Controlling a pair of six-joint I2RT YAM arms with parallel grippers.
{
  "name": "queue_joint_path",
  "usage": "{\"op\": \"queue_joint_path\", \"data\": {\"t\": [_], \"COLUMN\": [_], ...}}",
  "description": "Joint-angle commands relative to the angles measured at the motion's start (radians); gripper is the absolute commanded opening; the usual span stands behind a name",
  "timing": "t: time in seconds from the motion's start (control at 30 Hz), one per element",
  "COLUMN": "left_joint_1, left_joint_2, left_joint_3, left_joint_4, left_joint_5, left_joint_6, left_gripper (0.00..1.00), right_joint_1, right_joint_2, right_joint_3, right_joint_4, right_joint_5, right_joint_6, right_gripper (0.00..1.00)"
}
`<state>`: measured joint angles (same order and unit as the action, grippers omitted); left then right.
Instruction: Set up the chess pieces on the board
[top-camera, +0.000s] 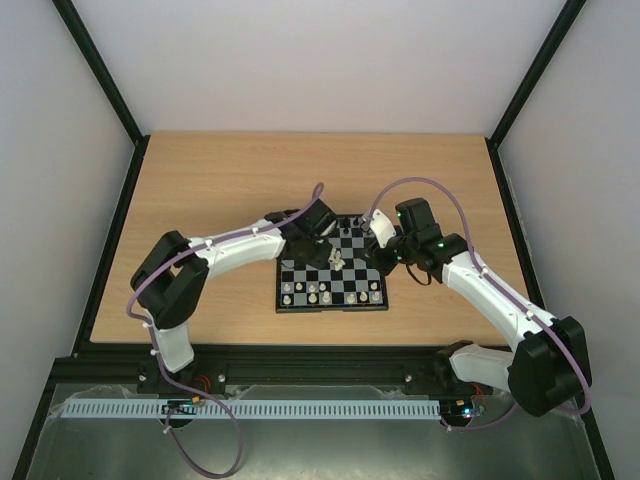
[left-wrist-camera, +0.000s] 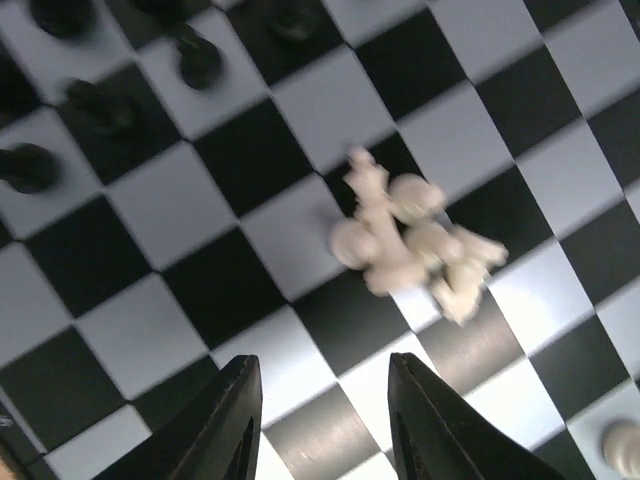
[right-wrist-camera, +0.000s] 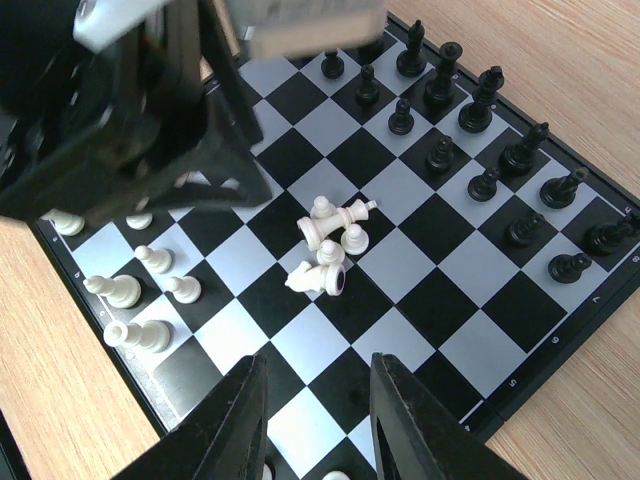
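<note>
Showing, top view: small square black-and-pale-grey checkered chessboard (top-camera: 355, 272) flat on light wooden table (top-camera: 220, 180), nr its front edge, btwn two white arms. Left gripper (top-camera: 322, 252) hangs over the board's far-left part and right gripper (top-camera: 382, 252) by its far-right corner; finger spacing can't be told from here. A heap of tiny cream-white chess pieces (top-camera: 337, 261) lies nr board ctr, w/ more cream ones in a row along the near edge. Left wrist view: left gripper (left-wrist-camera: 325, 420) has its black fingers (left-wrist-camera: 225, 425) apart, nothing btwn them, above squares just short of the heap (left-wrist-camera: 410, 240). Small black chess pieces (left-wrist-camera: 100, 105) stand upper left, blurred. Right wrist view: right gripper (right-wrist-camera: 318, 420) has its fingers apart, empty, over squares nr the board's edge. Heap (right-wrist-camera: 330, 250) is mid-board, several pcs on their sides and touching. Black chess pieces (right-wrist-camera: 480, 120) stand upright in two rows on the far side, cream ones (right-wrist-camera: 130, 295) by the opposite edge. The left gripper (right-wrist-camera: 150, 140) fills the upper left.
</note>
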<state>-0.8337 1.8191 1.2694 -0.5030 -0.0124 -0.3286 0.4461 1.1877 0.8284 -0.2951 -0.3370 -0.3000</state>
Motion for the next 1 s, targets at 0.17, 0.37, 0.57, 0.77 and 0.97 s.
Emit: {"op": "queue_joint_path", "data": {"t": [0.17, 0.37, 0.57, 0.77, 0.97], "left_joint_1": [0.036, 0.035, 0.036, 0.036, 0.035], "left_joint_2": [0.059, 0.127, 0.150, 0.146, 0.142], "left_joint_3": [0.109, 0.156, 0.151, 0.131, 0.115], "left_joint_4": [0.038, 0.035, 0.022, 0.017, 0.016], "left_joint_5": [-0.027, 0.028, 0.019, 0.004, 0.002], "left_joint_6": [-0.053, -0.049, -0.043, -0.043, -0.040], "left_gripper": [0.38, 0.38, 0.30, 0.24, 0.25], "right_joint_1": [-0.003, -0.002, -0.003, -0.003, -0.003], "right_joint_2": [0.001, 0.003, 0.004, 0.007, 0.009], "right_joint_3": [-0.003, -0.005, -0.006, -0.004, -0.004], "right_joint_4": [-0.046, -0.047, -0.047, -0.047, -0.048], "right_joint_5": [-0.013, -0.014, -0.016, -0.017, -0.018], "right_joint_6": [-0.007, -0.008, -0.010, -0.010, -0.010], "right_gripper": [0.31, 0.31, 0.31, 0.31, 0.31]}}
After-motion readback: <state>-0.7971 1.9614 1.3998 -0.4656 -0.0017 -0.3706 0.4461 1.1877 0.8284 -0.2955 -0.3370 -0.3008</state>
